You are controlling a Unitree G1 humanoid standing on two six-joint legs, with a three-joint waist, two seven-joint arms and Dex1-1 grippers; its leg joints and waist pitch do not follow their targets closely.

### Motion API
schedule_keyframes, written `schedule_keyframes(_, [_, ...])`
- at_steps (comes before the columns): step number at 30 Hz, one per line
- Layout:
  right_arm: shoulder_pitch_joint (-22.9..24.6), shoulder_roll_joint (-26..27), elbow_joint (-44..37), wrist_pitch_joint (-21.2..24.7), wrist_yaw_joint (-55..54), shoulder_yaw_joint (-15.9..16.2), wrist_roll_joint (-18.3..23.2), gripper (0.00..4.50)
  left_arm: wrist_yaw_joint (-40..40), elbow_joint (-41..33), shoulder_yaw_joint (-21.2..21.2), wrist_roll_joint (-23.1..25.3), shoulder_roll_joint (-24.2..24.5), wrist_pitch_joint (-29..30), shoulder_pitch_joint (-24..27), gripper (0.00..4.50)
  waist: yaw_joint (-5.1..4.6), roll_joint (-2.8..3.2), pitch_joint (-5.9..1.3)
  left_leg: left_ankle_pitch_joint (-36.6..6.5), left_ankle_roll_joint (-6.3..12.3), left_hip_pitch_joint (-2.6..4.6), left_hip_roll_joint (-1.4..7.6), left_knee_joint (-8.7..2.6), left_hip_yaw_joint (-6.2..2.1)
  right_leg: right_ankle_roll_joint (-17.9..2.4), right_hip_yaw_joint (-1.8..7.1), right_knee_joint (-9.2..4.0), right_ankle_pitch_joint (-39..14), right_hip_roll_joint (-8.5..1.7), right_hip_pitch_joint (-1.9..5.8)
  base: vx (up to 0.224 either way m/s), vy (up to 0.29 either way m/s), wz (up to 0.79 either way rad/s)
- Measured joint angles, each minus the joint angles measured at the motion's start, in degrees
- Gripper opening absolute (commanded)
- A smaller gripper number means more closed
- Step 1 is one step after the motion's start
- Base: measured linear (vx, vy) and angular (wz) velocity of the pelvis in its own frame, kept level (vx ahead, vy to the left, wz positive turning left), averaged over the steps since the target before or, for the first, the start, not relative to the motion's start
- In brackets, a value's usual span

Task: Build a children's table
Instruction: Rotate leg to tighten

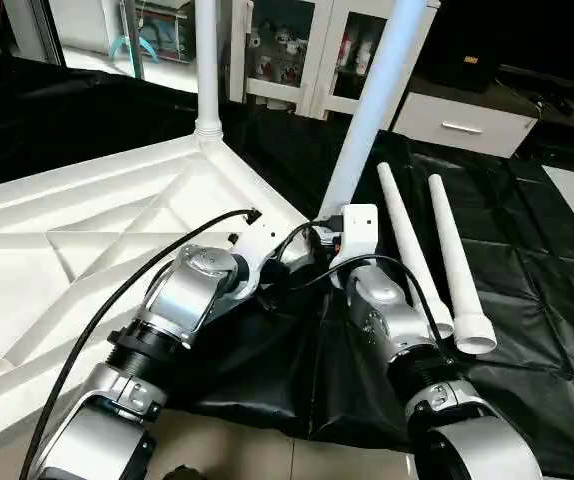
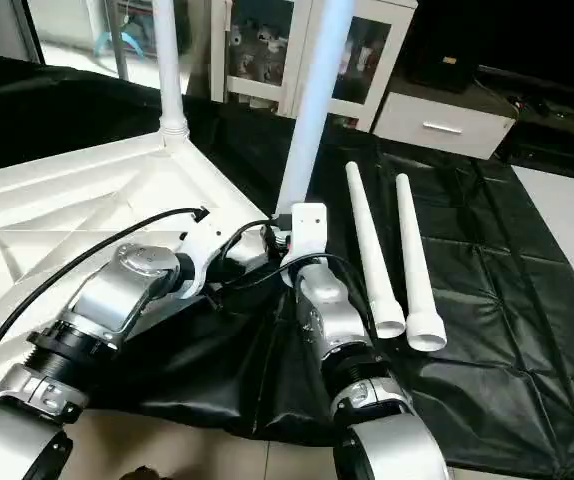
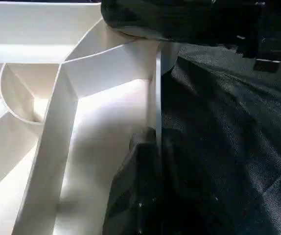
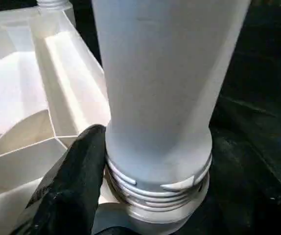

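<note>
The white tabletop (image 1: 77, 215) lies upside down on the black cloth, ribs up. One leg (image 1: 207, 60) stands upright in its far corner socket. A second leg (image 1: 377, 100) leans slightly at the near right corner; its threaded base (image 4: 155, 188) sits at the socket with threads showing. My right gripper (image 4: 150, 171) is closed around that base, one black finger (image 4: 79, 181) on its side. My left gripper (image 3: 150, 142) is shut on the tabletop's rim (image 3: 156, 88) close beside it. Two loose legs (image 1: 412, 240) (image 1: 457, 265) lie side by side to the right.
The black cloth (image 1: 537, 310) is bunched under my forearms and hangs over the table's front edge. White cabinets (image 1: 297, 50) and a white drawer unit (image 1: 462, 125) stand behind. A black cable (image 1: 117, 300) loops along my left arm.
</note>
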Motion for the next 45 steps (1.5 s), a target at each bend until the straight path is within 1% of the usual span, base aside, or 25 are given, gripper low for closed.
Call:
schedule_keyframes(3, [1.4,-0.6,-1.5,-0.7,3.1,0.2,0.6,3.48,-1.3,-0.7,0.0,-0.4,0.8,0.0,0.1,0.0,-0.05,0.09,0.06,0.0,0.0,-0.15,0.0,-0.14,0.04,0.0,0.01,-0.09,0.0,0.01,-0.19,0.0,0.0,0.0])
schedule_keyframes(4, [1.6,-1.2,-2.1,-0.6,3.9,0.2,0.9,3.62,-1.7,-1.4,-0.2,-0.5,1.4,-0.2,0.4,0.0,-0.09,0.11,0.08,0.0,-0.01,-0.24,0.01,-0.17,0.06,0.0,0.02,-0.08,0.0,0.02,-0.3,0.0,0.0,0.0])
schedule_keyframes(5, [2.0,-1.5,-3.3,-0.1,5.0,0.3,1.5,3.77,-2.2,-2.3,-0.5,-0.5,2.1,-0.3,0.7,0.0,-0.11,0.11,0.08,0.0,-0.02,-0.38,0.02,-0.18,0.07,0.0,0.03,-0.06,0.0,0.06,-0.46,0.0,0.0,0.0])
schedule_keyframes(8, [2.1,-3.3,-5.8,2.1,9.8,0.0,3.6,3.87,-4.3,-4.4,-0.7,-1.0,3.9,-0.4,1.5,0.0,0.01,0.15,0.1,0.1,-0.01,-0.76,0.07,-0.19,0.07,0.0,-0.03,-0.05,0.0,0.12,-0.83,0.0,0.0,0.0])
schedule_keyframes(9, [2.2,-4.4,-7.2,3.7,13.2,-0.2,4.8,4.05,-5.8,-5.5,-1.1,-1.1,4.9,-1.0,2.0,0.0,0.09,0.18,0.13,0.1,0.07,-0.84,0.08,-0.19,0.06,0.0,-0.05,-0.09,0.0,0.11,-0.85,0.0,0.0,0.0])
schedule_keyframes(10, [2.2,-5.2,-7.8,4.3,14.8,-0.5,5.3,4.16,-6.7,-6.1,-1.2,-1.1,5.3,-1.2,2.5,0.0,0.11,0.18,0.13,0.1,0.12,-0.85,0.08,-0.19,0.07,0.0,-0.06,-0.12,0.0,0.11,-0.85,0.0,0.0,0.0])
schedule_keyframes(12, [3.4,-8.7,-10.9,6.0,23.0,1.1,5.9,4.25,-10.1,-7.8,-1.9,-1.6,7.6,-2.5,3.7,0.0,0.37,0.22,0.15,0.1,0.16,-0.89,0.08,-0.19,0.06,0.0,-0.11,-0.28,0.1,0.1,-0.78,0.0,0.0,0.0])
schedule_keyframes(14, [4.9,-12.7,-13.0,6.7,29.7,3.5,5.8,4.25,-13.4,-9.6,-2.8,-2.6,10.2,-3.5,4.8,0.0,0.59,0.25,0.17,0.1,0.18,-0.89,0.07,-0.16,0.07,0.0,-0.12,-0.36,0.1,0.08,-0.69,0.0,0.0,0.0])
schedule_keyframes(15, [6.1,-15.6,-14.4,6.7,34.0,5.0,5.6,4.25,-15.7,-10.9,-3.2,-3.4,11.8,-3.8,5.5,0.0,0.72,0.24,0.17,0.0,0.15,-0.88,0.07,-0.14,0.07,0.0,-0.12,-0.39,0.1,0.07,-0.66,0.0,0.0,0.0])
schedule_keyframes(18, [7.3,-20.0,-16.5,6.7,42.4,7.9,5.5,4.25,-20.3,-12.4,-4.0,-4.9,14.8,-5.2,6.8,0.0,0.61,0.26,0.17,0.0,0.11,-0.84,0.08,-0.11,0.07,-0.1,-0.12,-0.4,0.2,0.07,-0.62,0.0,0.0,0.0])
schedule_keyframes(21, [7.7,-22.2,-17.4,6.3,48.5,9.6,5.3,4.25,-23.8,-14.0,-4.5,-5.6,16.5,-5.8,7.7,0.0,0.66,0.25,0.17,0.0,0.13,-0.83,0.1,-0.05,0.07,-0.2,-0.13,-0.39,0.2,0.07,-0.59,0.0,0.0,0.0])
schedule_keyframes(26, [8.8,-25.0,-18.7,6.4,55.9,10.8,5.2,4.25,-26.6,-14.8,-5.3,-6.6,18.1,-6.2,8.0,0.0,0.89,0.25,0.17,0.0,0.16,-0.86,0.1,0.08,0.08,-0.3,-0.12,-0.4,0.3,0.06,-0.55,0.0,0.0,0.0])
schedule_keyframes(27, [8.9,-25.7,-18.7,6.3,57.3,11.6,5.2,4.25,-27.2,-14.9,-5.5,-6.7,18.5,-6.2,8.0,0.0,0.94,0.25,0.17,0.0,0.16,-0.85,0.1,0.08,0.08,-0.3,-0.12,-0.4,0.3,0.06,-0.54,0.0,0.0,0.0])
schedule_keyframes(30, [9.5,-26.9,-18.7,6.1,59.4,13.5,4.3,4.25,-28.5,-15.1,-5.7,-6.8,18.8,-6.3,8.0,0.0,1.14,0.25,0.17,0.0,0.18,-0.86,0.11,0.09,0.07,-0.3,-0.13,-0.39,0.3,0.06,-0.54,0.0,0.0,0.0])
schedule_keyframes(33, [10.0,-27.0,-18.5,5.6,59.9,14.6,3.1,4.25,-28.6,-15.1,-5.7,-6.9,18.9,-6.4,8.1,0.0,1.22,0.25,0.17,0.0,0.18,-0.86,0.11,0.11,0.08,-0.3,-0.12,-0.38,0.3,0.06,-0.55,0.0,0.0,0.0])
schedule_keyframes(34, [10.0,-27.0,-18.4,5.3,59.7,14.6,2.9,4.08,-28.6,-15.1,-5.7,-6.9,18.9,-6.4,8.1,0.0,1.22,0.24,0.17,0.0,0.19,-0.85,0.11,0.11,0.08,-0.3,-0.12,-0.38,0.3,0.06,-0.55,0.0,0.0,0.0])
schedule_keyframes(37, [10.0,-26.8,-18.2,5.0,59.3,14.5,2.6,3.98,-28.6,-15.1,-5.7,-6.9,19.0,-6.5,8.1,0.0,1.25,0.22,0.15,0.0,0.19,-0.85,0.11,0.13,0.08,-0.3,-0.12,-0.37,0.3,0.06,-0.55,0.0,0.0,0.0])
schedule_keyframes(41, [10.0,-26.8,-18.1,4.9,59.3,14.4,2.6,3.58,-28.6,-15.2,-6.0,-7.0,19.2,-6.9,8.1,0.0,1.29,0.22,0.15,0.1,0.2,-0.85,0.12,0.14,0.08,-0.3,-0.13,-0.34,0.3,0.06,-0.55,0.0,0.0,0.0])
schedule_keyframes(42, [10.0,-26.8,-18.1,4.9,59.5,14.4,2.6,3.58,-28.6,-15.2,-6.0,-7.0,19.2,-7.0,8.1,0.0,1.3,0.21,0.15,0.1,0.2,-0.85,0.12,0.16,0.08,-0.3,-0.13,-0.33,0.3,0.06,-0.55,0.0,0.0,0.0])
schedule_keyframes(45, [10.0,-26.7,-18.1,4.8,60.2,14.4,2.6,3.3,-28.6,-15.2,-6.1,-7.0,19.2,-7.1,8.1,0.0,1.32,0.21,0.14,0.1,0.2,-0.85,0.12,0.2,0.08,-0.4,-0.13,-0.32,0.3,0.06,-0.54,0.0,0.0,0.0])
